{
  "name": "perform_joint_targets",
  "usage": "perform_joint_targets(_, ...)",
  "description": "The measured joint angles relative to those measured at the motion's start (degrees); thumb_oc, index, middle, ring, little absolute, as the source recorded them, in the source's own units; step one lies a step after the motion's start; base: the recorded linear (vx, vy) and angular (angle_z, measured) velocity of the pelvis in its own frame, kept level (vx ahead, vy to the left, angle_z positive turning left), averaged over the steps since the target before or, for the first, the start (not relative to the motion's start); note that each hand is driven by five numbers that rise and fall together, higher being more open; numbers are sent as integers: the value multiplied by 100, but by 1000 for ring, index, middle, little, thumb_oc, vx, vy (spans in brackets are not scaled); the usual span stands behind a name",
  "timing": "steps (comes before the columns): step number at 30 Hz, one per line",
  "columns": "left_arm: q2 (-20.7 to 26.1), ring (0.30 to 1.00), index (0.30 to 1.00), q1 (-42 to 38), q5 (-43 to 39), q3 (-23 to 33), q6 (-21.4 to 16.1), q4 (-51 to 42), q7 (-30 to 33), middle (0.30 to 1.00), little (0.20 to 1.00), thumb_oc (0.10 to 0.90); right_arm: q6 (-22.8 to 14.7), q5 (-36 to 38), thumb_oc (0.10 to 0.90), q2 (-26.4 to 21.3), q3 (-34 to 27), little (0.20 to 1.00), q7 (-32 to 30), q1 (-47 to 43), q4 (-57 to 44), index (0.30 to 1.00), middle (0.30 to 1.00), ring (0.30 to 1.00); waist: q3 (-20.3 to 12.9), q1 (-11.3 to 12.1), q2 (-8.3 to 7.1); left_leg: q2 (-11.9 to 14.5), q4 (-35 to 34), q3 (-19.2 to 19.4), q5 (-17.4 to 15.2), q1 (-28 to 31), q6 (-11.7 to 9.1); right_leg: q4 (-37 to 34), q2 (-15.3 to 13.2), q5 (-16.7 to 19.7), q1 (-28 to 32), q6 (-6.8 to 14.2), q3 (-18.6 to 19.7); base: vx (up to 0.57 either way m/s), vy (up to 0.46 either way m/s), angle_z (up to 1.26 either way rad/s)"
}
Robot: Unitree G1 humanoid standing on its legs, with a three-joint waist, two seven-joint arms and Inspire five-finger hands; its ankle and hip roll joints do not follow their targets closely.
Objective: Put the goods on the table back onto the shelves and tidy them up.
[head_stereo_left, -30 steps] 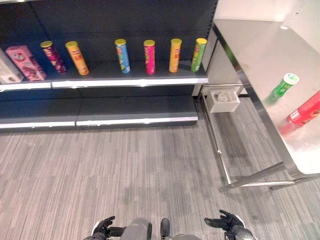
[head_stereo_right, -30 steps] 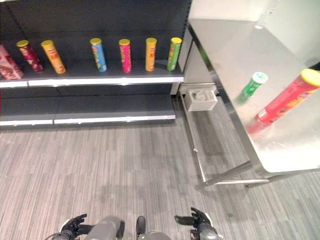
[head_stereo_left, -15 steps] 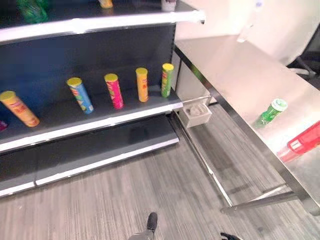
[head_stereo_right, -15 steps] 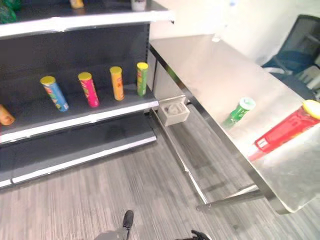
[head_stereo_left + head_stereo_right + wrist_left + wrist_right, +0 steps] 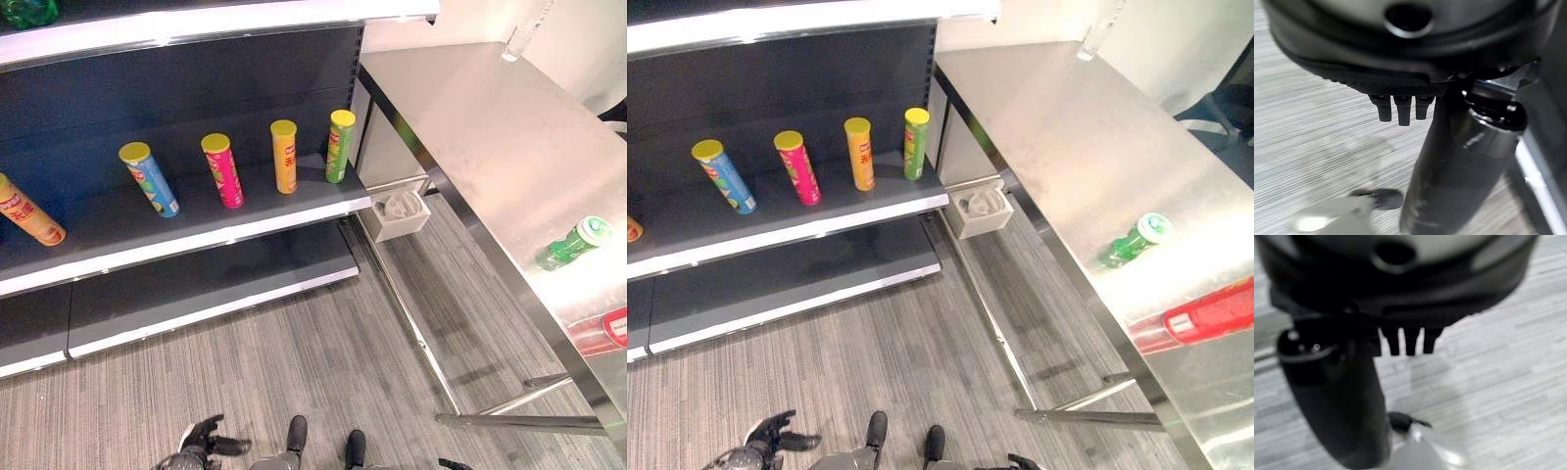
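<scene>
A green bottle [image 5: 573,244] stands upright on the steel table [image 5: 490,127] at the right. Near the table's front edge stands a red tube [image 5: 1205,318]. On the dark shelf [image 5: 196,230] at the left stand several tubes: orange [image 5: 29,211], blue [image 5: 149,179], pink [image 5: 222,170], yellow [image 5: 284,156] and green [image 5: 339,145]. My left hand [image 5: 764,446] hangs low over the floor, fingers spread and holding nothing. My right hand [image 5: 1405,340] also hangs over the floor, its fingers straight, far from the table's goods.
A white box [image 5: 402,213] sits under the table beside the shelf's end. A clear bottle [image 5: 519,34] stands at the table's far end. The lower shelf board [image 5: 196,294] is bare. Grey plank floor lies between shelf and table. A dark chair [image 5: 1229,98] stands behind the table.
The camera has swung, so the whole picture has shifted and the left hand shows at the bottom edge again. The bottle, the red tube and the shelf tubes keep their places.
</scene>
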Motion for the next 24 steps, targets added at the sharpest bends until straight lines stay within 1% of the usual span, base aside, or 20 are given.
perform_joint_targets(3,4,900,900,71,2,-9,5,83,-8,900,900,800,-25,25,800,-46,-55,900,-17,-102,4,900,900,900,51,-7,27,118,5,-29,51,120,-10,-4,138,-122,107,-62,11,-15,-113,10)
perform_joint_targets(4,10,900,900,45,2,32,3,102,-24,900,900,800,-37,38,800,-60,-69,900,-8,-145,17,900,900,900,94,-22,-10,112,227,37,64,48,-77,81,132,-229,24,-167,28,-24,-130,15)
perform_joint_targets(5,45,900,900,-46,1,79,-5,173,-32,900,900,800,-66,45,800,-10,-165,900,-11,-219,58,900,900,900,184,-37,-176,-36,804,169,80,-227,-101,147,13,-367,29,-362,91,19,-50,3)
perform_joint_targets(7,51,900,900,-158,2,157,8,221,-32,900,900,800,-92,60,800,33,-274,900,-17,-360,49,900,900,900,354,94,-415,-156,2060,410,114,-720,-154,301,-148,-379,20,-464,354,64,-8,-58)
perform_joint_targets(8,4,900,900,-46,2,143,14,218,-50,900,900,800,-151,78,800,-14,-270,900,-22,-356,41,900,900,900,363,88,-430,-162,2851,385,-58,-994,-110,275,-119,-386,128,-479,493,88,20,-95)
perform_joint_targets(9,-21,900,900,-4,2,138,16,214,-53,900,900,800,-143,83,800,-47,-272,900,-41,-289,48,900,900,900,367,72,-373,-109,2999,380,-302,-1025,-41,209,-61,-410,255,-512,570,193,54,-84)
perform_joint_targets(10,-47,900,900,-6,2,138,11,197,-59,900,900,800,-114,83,800,-95,-261,900,-71,-179,52,900,900,900,357,72,-306,-59,2954,330,-411,-927,29,215,-34,-398,269,-562,599,155,71,-49)
perform_joint_targets(12,-114,900,900,-168,5,129,13,142,-61,900,900,800,17,85,800,-177,-262,900,-106,-17,73,900,900,900,329,-45,-182,-245,2435,69,-488,-993,-8,118,3,-391,311,-592,798,214,128,-24)
perform_joint_targets(13,-118,900,900,-231,6,-53,1,119,-60,900,900,800,71,83,800,-180,-268,900,-102,-40,219,900,900,900,335,-6,-173,-369,1450,-382,-446,-785,-78,132,-13,-324,263,-553,1147,165,107,-59)
perform_joint_targets(14,-139,900,900,-214,11,-87,9,90,-82,900,900,800,100,76,800,-201,-213,900,-106,-120,315,900,900,900,340,73,-155,-454,726,-794,-411,-620,-123,65,-4,-196,263,-372,1452,208,185,-119)
perform_joint_targets(15,-148,900,900,-160,11,-78,18,97,-114,900,900,800,105,70,800,-227,-143,900,-105,-209,410,900,900,900,343,105,-112,-442,239,-1222,-393,-485,-101,6,45,-168,281,-318,1752,162,219,-153)
perform_joint_targets(16,-193,900,900,-125,12,-66,36,96,-131,900,900,800,105,59,800,-268,-211,900,-109,-256,345,900,900,900,342,135,28,-272,17,-1250,-390,-357,-102,2,180,-176,269,-237,2026,160,221,-160)
perform_joint_targets(17,-266,900,900,-99,13,-49,103,138,-135,900,900,800,94,45,800,-359,-202,900,-109,-247,199,900,900,900,369,146,268,-36,81,-1201,-401,-191,-74,11,332,-193,332,-213,2248,105,168,-168)
perform_joint_targets(18,-327,900,900,-53,14,31,118,224,-136,900,900,800,-2,10,800,-349,-354,900,-113,-284,180,900,900,900,357,210,343,44,0,-1031,-7,-28,118,107,413,-271,362,-137,2555,89,134,-232)
perform_joint_targets(19,-314,900,900,54,16,19,96,116,-137,900,900,800,-64,10,800,-313,-284,900,-101,-280,46,900,900,900,274,196,370,82,71,-529,90,45,140,258,370,-465,280,140,2396,121,212,-205)
perform_joint_targets(20,-278,900,900,49,17,25,98,139,-138,900,900,800,-67,3,800,-291,-256,900,-101,-244,38,900,900,900,214,145,357,53,36,-408,88,76,145,327,353,-538,245,141,2371,155,342,-186)
perform_joint_targets(21,-174,900,900,-50,16,27,-20,-5,-136,900,900,800,-20,3,800,-225,-268,900,-110,-129,59,900,900,900,177,58,290,6,7,-258,83,101,157,544,344,-634,70,176,2307,113,281,-85)
perform_joint_targets(22,-75,900,900,-203,8,16,-8,-29,-139,900,900,800,23,16,800,-132,-352,900,-111,-63,62,900,900,900,194,71,154,-75,27,-125,18,119,243,578,261,-421,-25,104,2423,101,262,-92)
perform_joint_targets(23,-61,900,900,-190,6,20,1,-16,-135,900,900,800,36,25,800,-66,-552,900,-101,-52,64,900,900,900,187,124,139,-41,12,83,-28,123,336,746,296,-439,-151,79,2559,31,125,-120)
perform_joint_targets(24,21,900,900,-178,5,25,4,-21,-151,900,900,800,34,111,800,-33,-598,900,-104,-17,44,900,900,900,146,143,116,-13,3,354,-21,127,359,869,319,-571,-252,227,2568,42,191,-112)
